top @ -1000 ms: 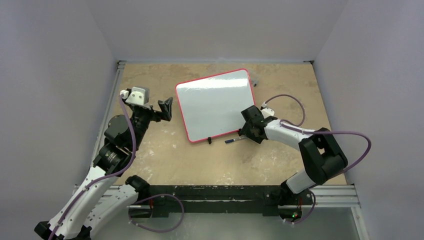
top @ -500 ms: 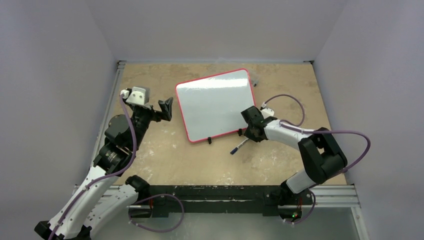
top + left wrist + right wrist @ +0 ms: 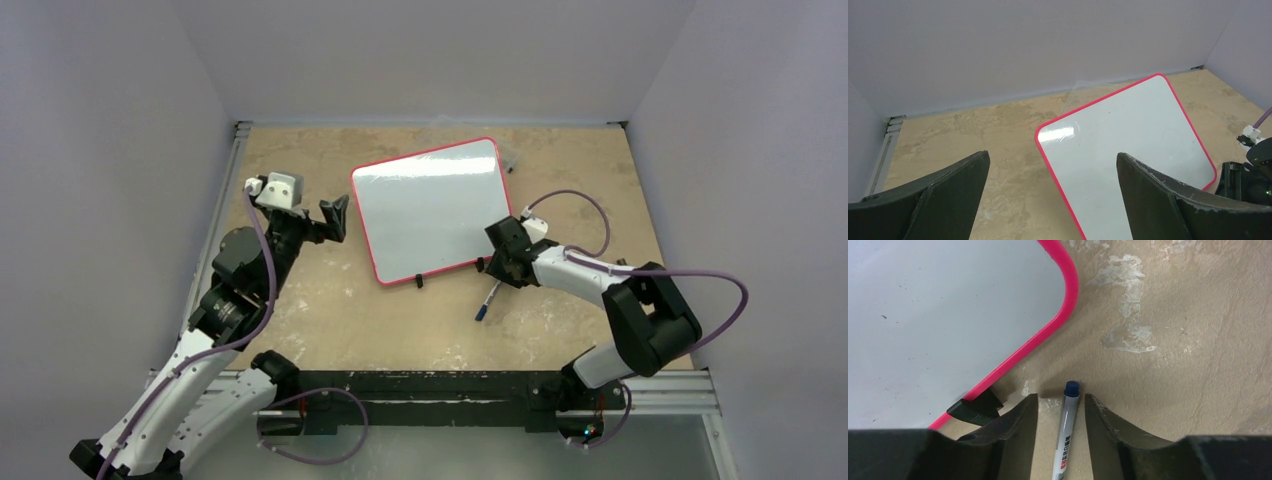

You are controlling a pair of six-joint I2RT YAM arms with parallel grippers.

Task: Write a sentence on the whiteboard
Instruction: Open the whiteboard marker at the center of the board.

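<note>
The whiteboard (image 3: 428, 210) lies flat on the table (image 3: 400, 325), at its middle and toward the far side, with its two clip feet (image 3: 419, 281) on the near edge. The left gripper (image 3: 335, 216) stands just left of the board, apart from it. The right gripper (image 3: 501, 272) sits at the board's near right corner, beside one foot, and the marker (image 3: 487, 302) lies on the table between its fingers (image 3: 1023, 420), pointing toward the near edge.

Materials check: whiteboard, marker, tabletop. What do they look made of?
Red-framed rectangular whiteboard: glossy white face that mirrors the light, likely a coated sheet; the thin red rim looks like plastic.
Grey-barrelled marker with dark blue end: smooth plastic with a printed label.
Tan mottled tabletop: matte, with worn pale patches; could be wood board or laminate, cannot tell which.
</note>
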